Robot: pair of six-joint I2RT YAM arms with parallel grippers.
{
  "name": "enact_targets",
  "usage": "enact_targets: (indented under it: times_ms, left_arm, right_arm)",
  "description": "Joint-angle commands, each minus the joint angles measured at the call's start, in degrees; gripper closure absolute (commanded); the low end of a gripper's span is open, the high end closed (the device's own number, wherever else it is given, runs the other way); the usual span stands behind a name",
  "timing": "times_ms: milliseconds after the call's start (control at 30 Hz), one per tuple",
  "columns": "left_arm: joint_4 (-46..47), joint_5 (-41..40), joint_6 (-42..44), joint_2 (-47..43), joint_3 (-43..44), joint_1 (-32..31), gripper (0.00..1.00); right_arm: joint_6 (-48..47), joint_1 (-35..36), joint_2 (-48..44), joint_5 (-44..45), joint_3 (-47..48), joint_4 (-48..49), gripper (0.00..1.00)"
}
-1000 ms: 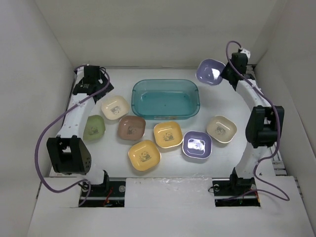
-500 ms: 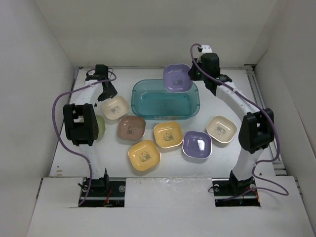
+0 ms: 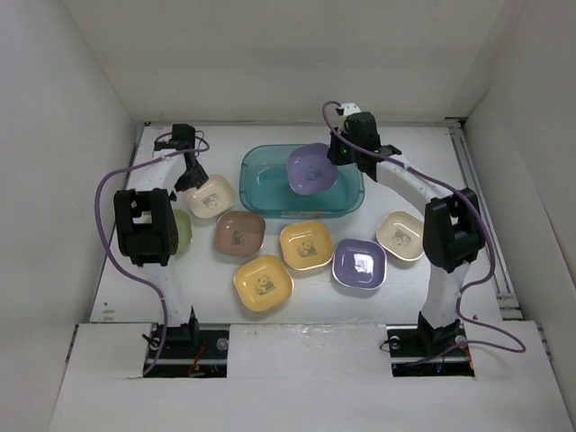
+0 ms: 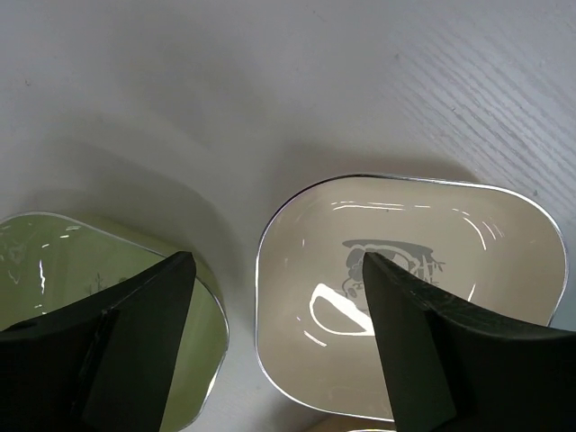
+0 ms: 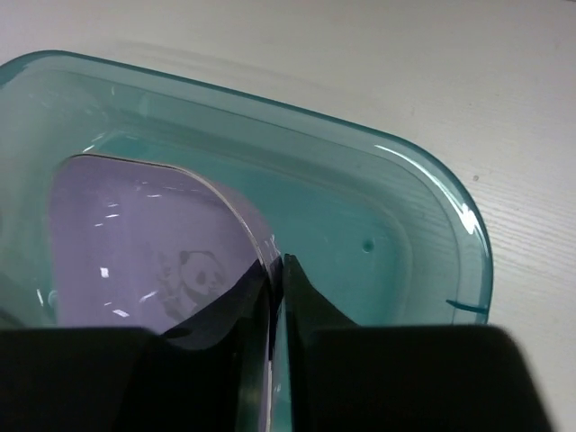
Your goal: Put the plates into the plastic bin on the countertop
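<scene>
Our right gripper (image 3: 334, 161) is clamped on the rim of the lavender plate (image 3: 309, 169). In the right wrist view the two fingers (image 5: 310, 297) pinch that rim from either side, and the plate (image 5: 144, 243) spreads away to the left of them, tilted, its panda print just beside the fingertips. The bin (image 3: 270, 184) lies right under this gripper; its teal floor and far rim (image 5: 432, 184) show ahead and to the right of the fingers. The plate hangs inside the bin's outline, but we cannot tell whether it touches the floor.

Our left gripper (image 3: 193, 176) is spread wide and holds nothing. From its wrist camera, the cream plate (image 4: 414, 261) sits flat on the countertop (image 4: 270, 90) below, its near-left edge between the two fingers (image 4: 135, 342) and most of it beyond the right one. The green plate (image 4: 54, 270) lies just outside the left finger, apart from the cream one.

Nearer the arm bases than both grippers, five more plates rest on the countertop: brown (image 3: 239, 232), orange (image 3: 306, 247), yellow (image 3: 263, 282), purple (image 3: 359, 264), and a second cream plate (image 3: 400, 235) beside the right arm's elbow.
</scene>
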Motion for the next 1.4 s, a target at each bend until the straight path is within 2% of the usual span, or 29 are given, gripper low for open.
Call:
enact_targets:
  times_ms: [0, 67, 300, 400, 467, 567, 600, 633, 733, 900, 967, 1100, 1267, 1300, 1367]
  left_arm:
    - [-0.1, -0.7, -0.4, -1.0, -1.1, 0.3, 0.29]
    - [-0.1, -0.7, -0.4, -0.3, -1.6, 0.3, 0.31]
    - [1.3, -0.1, -1.2, 2.3, -1.1, 0.3, 0.52]
    - [1.3, -0.1, -1.2, 2.9, -1.1, 0.3, 0.61]
    - [1.3, -0.1, -1.2, 3.5, -1.1, 0.3, 0.63]
    - [1.3, -0.1, -1.2, 4.8, -0.6, 0.3, 0.81]
    - [1.3, -0.1, -1.7, 4.8, -0.6, 0.3, 0.97]
    - [0.8, -1.1, -2.3, 4.8, 0.6, 0.3, 1.00]
    - [-0.5, -3.6, -3.0, 3.4, 2.1, 0.3, 1.00]
    - [-6.9, -13.6, -6.8, 0.1, 8.8, 0.3, 1.00]
    - [-7.5, -16.6, -7.9, -4.2, 10.4, 0.3, 1.00]
    - [-5.6, -25.8, -7.0, -12.1, 13.7, -4.9, 1.00]
    - [-3.9, -25.1, -3.2, -15.6, 19.3, -11.1, 1.00]
    - [-2.7, -23.4, -2.3, -15.6, 20.0, -11.8, 1.00]
    - [1.3, -12.6, 3.6, -18.2, 18.9, -12.9, 1.00]
  right_arm:
    - [-0.5, 1.1, 0.7, -0.1, 0.6, 2.6, 0.77]
    - [-0.5, 1.6, 1.3, -0.1, 0.6, 2.0, 0.71]
    - [0.2, 2.2, 5.1, 0.4, 3.7, 0.1, 0.68]
    - [0.2, 2.2, 4.5, 0.4, 3.7, 0.1, 0.60]
    - [0.2, 2.2, 3.0, 0.4, 3.2, 0.1, 0.56]
    - [0.2, 2.2, 1.2, 0.4, 3.2, 0.1, 0.54]
    - [0.2, 2.2, -0.3, 0.4, 3.2, 0.1, 0.54]
    - [0.2, 2.7, -1.1, 0.4, 2.6, 0.1, 0.54]
    - [-0.3, 2.7, -4.1, 0.4, 1.4, 0.1, 0.54]
    - [-1.3, 0.9, -9.7, -0.9, -2.2, 0.1, 0.54]
    - [-2.7, 0.3, -13.2, -0.9, -3.5, 0.1, 0.54]
    - [-4.9, -1.0, -19.3, -1.5, -7.3, -0.4, 0.54]
    - [-6.6, -2.5, -28.7, 0.5, -15.9, -2.2, 0.51]
    - [-6.6, -2.5, -32.0, 1.1, -17.2, -3.7, 0.49]
    - [-6.6, -2.5, -35.4, 4.2, -21.1, -6.0, 0.48]
